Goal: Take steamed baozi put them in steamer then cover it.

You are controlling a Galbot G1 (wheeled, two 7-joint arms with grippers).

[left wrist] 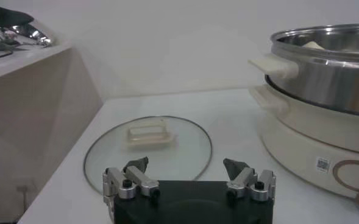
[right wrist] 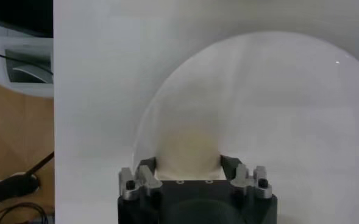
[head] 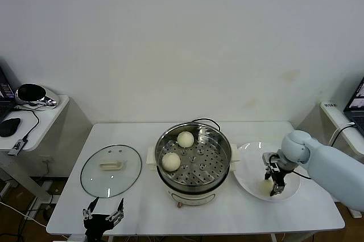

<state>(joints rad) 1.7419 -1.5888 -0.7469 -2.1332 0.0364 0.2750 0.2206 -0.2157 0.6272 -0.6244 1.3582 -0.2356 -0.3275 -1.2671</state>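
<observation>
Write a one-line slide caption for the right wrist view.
Right end effector straddling a cream-white round dough bun on the flat white round plate.

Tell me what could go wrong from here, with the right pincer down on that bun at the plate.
1. The right pincer straddles a soft baozi near the plate edge; too firm a squeeze could dent it, or it could slip out.
2. Carrying it over, the arm could clip the steamer rim.
3. Two baozi already sit on the tray; a careless drop could land on them.
</observation>
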